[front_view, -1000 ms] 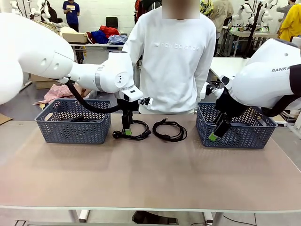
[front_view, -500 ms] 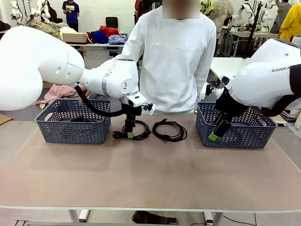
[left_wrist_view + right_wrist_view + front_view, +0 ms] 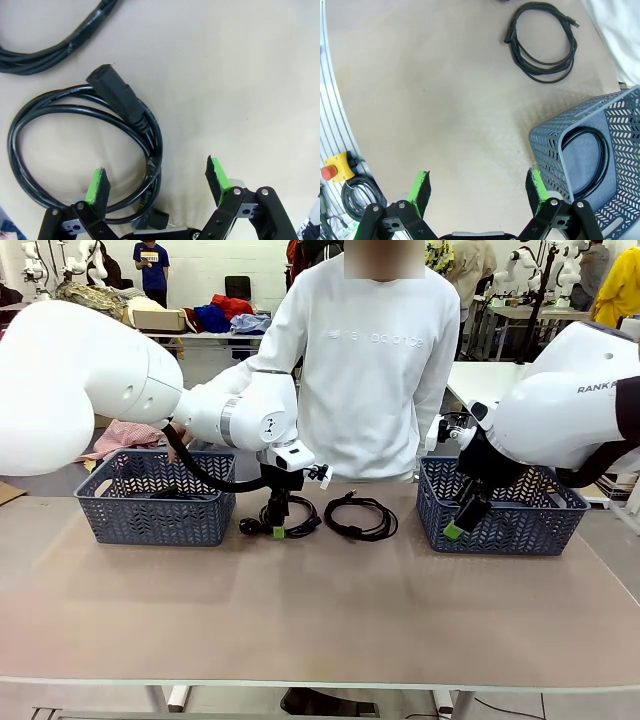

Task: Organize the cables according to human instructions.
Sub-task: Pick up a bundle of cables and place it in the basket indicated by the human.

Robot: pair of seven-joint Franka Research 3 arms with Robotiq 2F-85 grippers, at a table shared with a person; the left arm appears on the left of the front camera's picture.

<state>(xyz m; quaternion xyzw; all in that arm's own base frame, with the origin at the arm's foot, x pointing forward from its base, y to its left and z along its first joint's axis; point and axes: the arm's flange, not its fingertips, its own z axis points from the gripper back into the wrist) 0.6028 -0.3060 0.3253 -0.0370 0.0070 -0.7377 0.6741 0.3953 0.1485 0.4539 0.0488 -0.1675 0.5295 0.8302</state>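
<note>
From the front, two cables lie on the worktop (image 3: 320, 610) left of the right basket (image 3: 505, 530): the nearer cable (image 3: 360, 533) close to it, the farther cable (image 3: 308, 518) beyond. The left fingers (image 3: 277, 528) are lowered onto the farther cable, and the right fingers (image 3: 461, 525) hang open at that basket's front left corner. Left wrist view: open pads straddle the farther cable's loop without clamping it. Right wrist view: open fingers over bare worktop, and a third cable (image 3: 606, 150) lies coiled inside the right basket.

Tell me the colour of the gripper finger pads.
Bright green pads, clearest in the left wrist view.
</note>
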